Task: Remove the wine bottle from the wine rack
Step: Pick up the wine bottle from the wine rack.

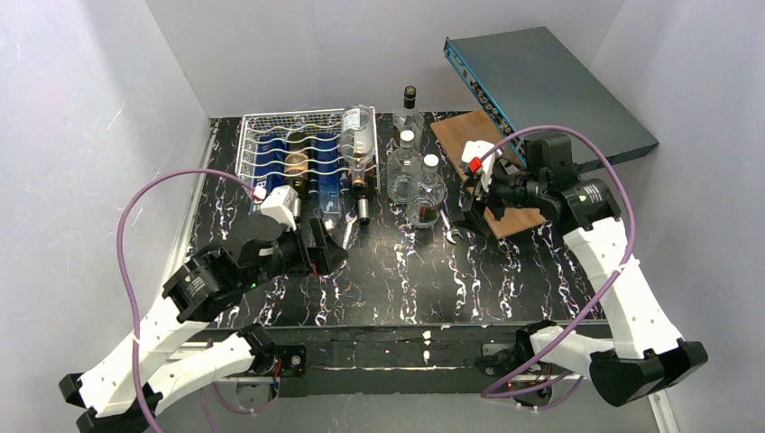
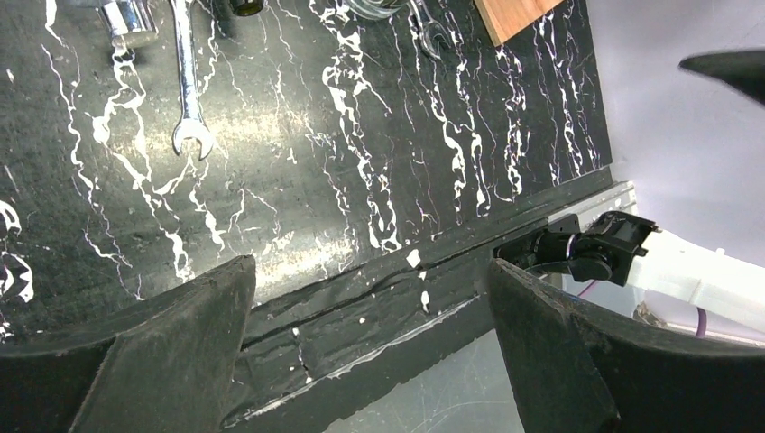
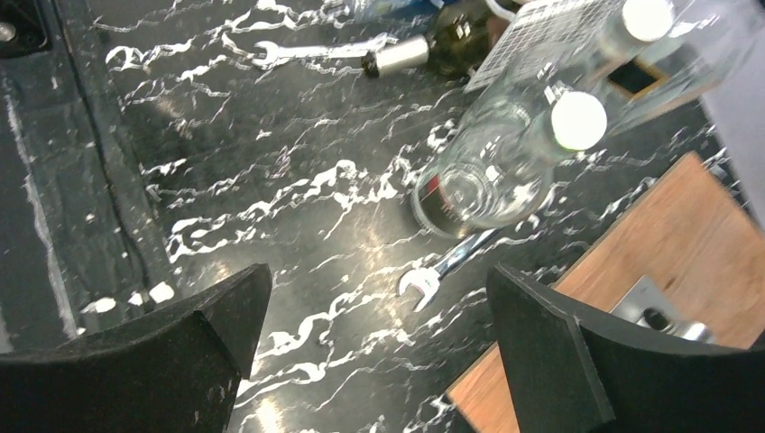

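wine rack (image 1: 262, 135): a silver-white wire basket with wavy rows, set at the far left of the black, white-veined counter (image 1: 406, 280).
wine bottle (image 1: 363, 191): on its side at the right end of the wine rack. The dark neck with its silver cap juts past the near edge, over the counter. It also shows at the top of the right wrist view (image 3: 451, 36).
blue bottles (image 1: 327, 162): lying in the rows to the left of the wine bottle.
clear bottles (image 1: 431, 185): a small group standing upright just right of the wine rack, most with white caps and the farthest with a dark cap.
wooden board (image 1: 483, 171): flat on the counter, right of the clear bottles.
left pincer (image 2: 370, 280): released, its fingers spread wide with nothing between them. It is low over the counter, near the wine rack's near side but apart from it.
right pincer (image 3: 379, 280): released and empty, by the near-left edge of the wooden board, well apart from the wine bottle.
wrench (image 2: 189, 81): flat on the counter, just beside the bottle's silver cap.
second wrench (image 3: 442, 271): flat on the counter between the nearest clear bottle and the wooden board.
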Controlling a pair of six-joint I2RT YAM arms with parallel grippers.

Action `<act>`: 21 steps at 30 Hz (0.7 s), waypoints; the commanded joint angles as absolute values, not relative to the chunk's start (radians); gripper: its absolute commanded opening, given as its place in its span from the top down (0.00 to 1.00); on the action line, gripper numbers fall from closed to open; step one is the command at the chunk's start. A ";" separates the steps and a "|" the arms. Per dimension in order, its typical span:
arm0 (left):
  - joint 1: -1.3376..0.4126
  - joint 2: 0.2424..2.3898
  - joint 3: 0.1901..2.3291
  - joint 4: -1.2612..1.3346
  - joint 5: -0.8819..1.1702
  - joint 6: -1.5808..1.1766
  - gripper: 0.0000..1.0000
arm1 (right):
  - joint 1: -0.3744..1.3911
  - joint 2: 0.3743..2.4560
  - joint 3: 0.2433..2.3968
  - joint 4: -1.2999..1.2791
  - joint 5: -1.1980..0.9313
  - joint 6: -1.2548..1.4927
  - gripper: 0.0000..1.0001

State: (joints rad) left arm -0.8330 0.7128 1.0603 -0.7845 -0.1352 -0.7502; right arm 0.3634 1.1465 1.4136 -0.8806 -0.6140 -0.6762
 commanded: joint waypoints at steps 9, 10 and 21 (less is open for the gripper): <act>-0.823 0.976 1.275 -0.821 -0.239 -0.614 0.01 | 0.313 0.942 1.055 -0.792 -0.643 -0.555 0.02; -0.820 1.004 1.295 -0.825 -0.257 -0.602 0.01 | 0.312 0.927 1.018 -0.773 -0.629 -0.548 0.02; -0.564 1.234 1.342 -0.687 -0.124 -0.498 0.01 | 0.250 0.834 0.787 -0.615 -0.594 -0.513 0.02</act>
State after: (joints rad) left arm -0.6376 1.1938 1.3239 -0.7582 -0.1986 -0.5537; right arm 0.2794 0.8574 0.7952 -0.7155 -0.5938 -0.5152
